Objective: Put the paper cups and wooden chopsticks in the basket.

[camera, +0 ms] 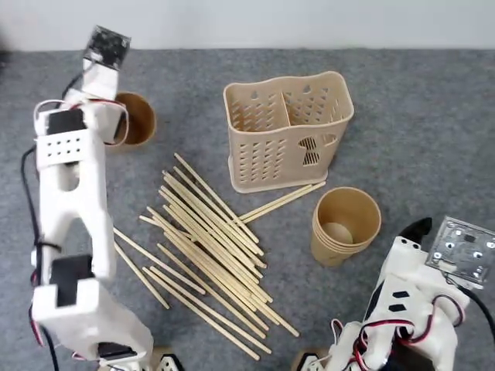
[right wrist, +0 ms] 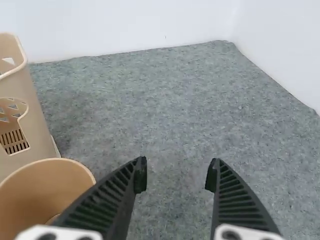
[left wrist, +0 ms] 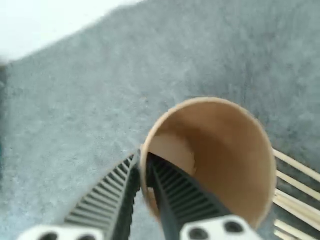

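Rim of the light, likely crushable cup [left wrist: 220, 150] is clamped by the left gripper [left wrist: 143, 161]; the right gripper [right wrist: 175, 173] is spread empty

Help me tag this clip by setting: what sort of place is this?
Probably a robotics lab bench, not a kitchen: two white robot arms stand on a grey carpet-like mat by a bare white wall, with a basket, paper cups and wooden chopsticks laid out.

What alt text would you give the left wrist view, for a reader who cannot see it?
The left gripper pinches the rim of a brown paper cup, one finger inside and one outside. Grey carpet lies behind, and a few wooden chopsticks show beside the cup.
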{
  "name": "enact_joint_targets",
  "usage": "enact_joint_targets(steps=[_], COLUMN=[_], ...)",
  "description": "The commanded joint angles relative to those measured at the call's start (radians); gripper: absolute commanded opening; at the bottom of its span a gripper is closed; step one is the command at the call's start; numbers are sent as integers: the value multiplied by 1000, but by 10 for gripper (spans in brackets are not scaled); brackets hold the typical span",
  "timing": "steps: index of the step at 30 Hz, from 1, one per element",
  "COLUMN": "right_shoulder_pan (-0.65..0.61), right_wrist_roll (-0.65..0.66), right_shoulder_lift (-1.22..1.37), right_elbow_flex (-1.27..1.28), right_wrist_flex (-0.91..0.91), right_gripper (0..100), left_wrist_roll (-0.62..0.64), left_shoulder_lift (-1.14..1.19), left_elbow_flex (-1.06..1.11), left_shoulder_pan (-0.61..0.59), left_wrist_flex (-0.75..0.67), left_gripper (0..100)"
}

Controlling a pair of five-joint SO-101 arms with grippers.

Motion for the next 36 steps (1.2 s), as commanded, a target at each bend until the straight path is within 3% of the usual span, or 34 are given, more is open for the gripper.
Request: enact_joint_targets(steps=[1, 5, 10, 16, 20, 29, 36], right_shoulder_pan=[-4, -4, -4, -2, 5, 170, 242], right_wrist_roll=[-6, -6, -6, -6, -6, -14, -14], right_shoulder_lift=[-2, -2, -2, -2, -2, -5, -193], right_elbow_flex=[-9, -8, -8, -8, -8, -26, -23], right_wrist_flex=[-13, -13, -13, -13, -13, -42, -35], right_gripper=[211, 211, 211, 211, 212, 212, 212], left_wrist_roll=[12, 17, 115, 180, 233, 328, 365], left_shoulder_lift=[-163, -272, -430, -612, -695, -726, -707], left_elbow_flex=[-35, -33, -35, -33, -33, -31, 25], left_shoulder_pan=[34, 97, 186, 359, 474, 801, 988], left_wrist_flex=[94, 189, 281, 348, 348, 331, 233], left_gripper=[12, 12, 12, 12, 12, 12, 12])
